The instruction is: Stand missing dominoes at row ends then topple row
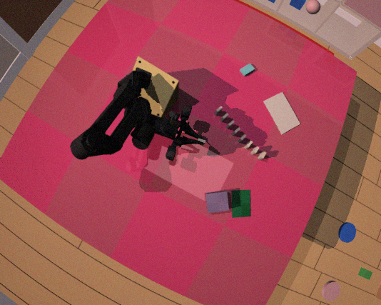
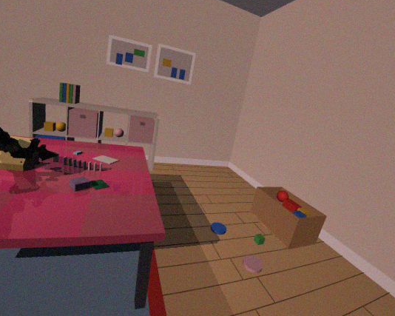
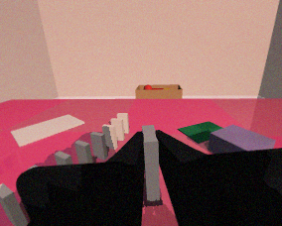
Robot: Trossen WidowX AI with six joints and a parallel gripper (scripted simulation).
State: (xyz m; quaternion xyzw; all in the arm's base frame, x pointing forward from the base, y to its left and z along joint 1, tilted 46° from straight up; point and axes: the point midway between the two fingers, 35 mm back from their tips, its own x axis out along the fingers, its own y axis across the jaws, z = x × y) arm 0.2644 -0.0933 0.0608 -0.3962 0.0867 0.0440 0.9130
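Observation:
Several dominoes [image 1: 248, 144] [image 2: 89, 166] [image 3: 98, 145] stand upright in a slanting row on the pink table, grey toward the arm's end and whiter in the light at the far end. My gripper [image 1: 202, 141] [image 3: 148, 136] is shut on a grey domino [image 3: 152, 170], held upright between the fingertips. It is beside the row, on the arm's side, left of the row in the top view. In the wrist view the row runs to the left of the held domino. A dark shadow lies at the held domino's foot; whether it touches the table I cannot tell.
A purple block [image 1: 217, 202] [image 2: 79, 183] [image 3: 242, 138] lies beside a flat green piece [image 1: 245, 208] [image 2: 100, 184] [image 3: 201, 131]. A white flat piece [image 1: 281, 113] [image 2: 106, 159] [image 3: 47, 130] lies beyond the row. A small teal block [image 1: 247, 69] [image 2: 78, 152] lies toward the shelf.

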